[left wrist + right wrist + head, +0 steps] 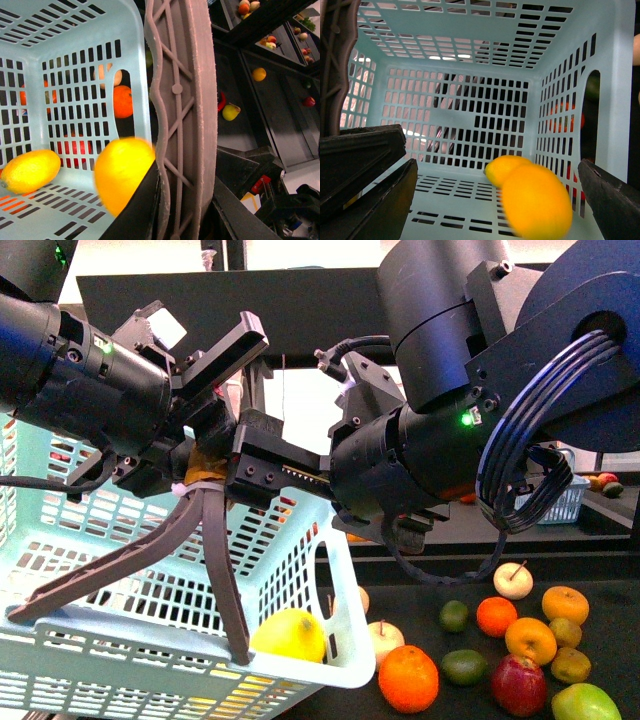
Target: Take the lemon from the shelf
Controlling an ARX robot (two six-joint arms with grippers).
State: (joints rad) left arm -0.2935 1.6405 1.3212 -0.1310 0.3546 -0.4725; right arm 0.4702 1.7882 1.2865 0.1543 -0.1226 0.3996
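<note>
Bright yellow oval lemon (535, 200) shows as a blur low inside the pale blue slotted plastic basket (470, 30), with the right fingers (370, 165) spread wide either side, gripping nothing. A second yellow fruit (506, 167) lies just behind. The left fingers (135, 210) pinch the grey-brown basket handle (180, 100). The danger is a bounce off that fruit, or the hanging basket tipping.

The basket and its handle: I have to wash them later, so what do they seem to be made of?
Basket: likely moulded plastic, pale blue and slightly glossy, with slotted walls and a rounded rim. Handle: probably plastic too, grey-brown, matte and grainy, with moulded cross-ribs.
</note>
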